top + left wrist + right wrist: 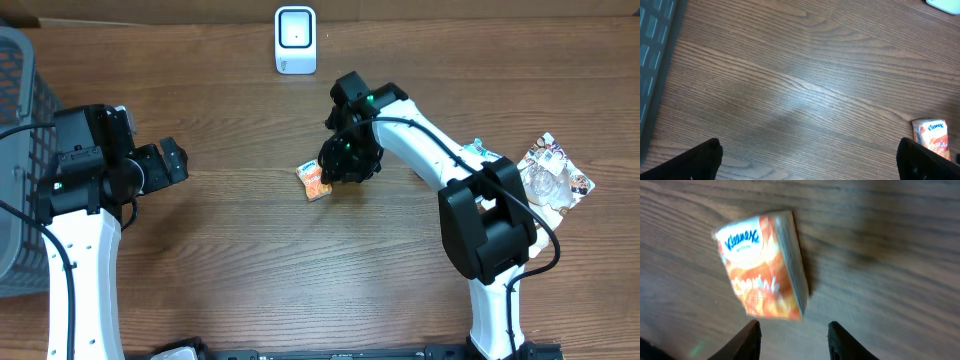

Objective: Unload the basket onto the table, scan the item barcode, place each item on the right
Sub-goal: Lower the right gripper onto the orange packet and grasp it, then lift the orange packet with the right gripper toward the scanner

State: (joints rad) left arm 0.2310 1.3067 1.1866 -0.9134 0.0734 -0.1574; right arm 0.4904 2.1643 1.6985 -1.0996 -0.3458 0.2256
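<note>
The item is a small orange Kleenex tissue pack [313, 181] lying flat on the wooden table, a little left of centre. My right gripper [338, 168] hovers right beside it. In the right wrist view the pack [762, 265] lies just beyond the fingertips, and the right gripper [794, 340] is open with only bare wood between its fingers. The white barcode scanner [295, 38] stands at the table's far edge. My left gripper [182, 160] is wide open over bare table at the left. The left wrist view catches the pack [931, 136] at its right edge.
A dark mesh basket [15, 150] stands at the left edge, its wall also in the left wrist view [655, 50]. A crinkly clear packet [555, 172] lies at the far right beside the right arm's base.
</note>
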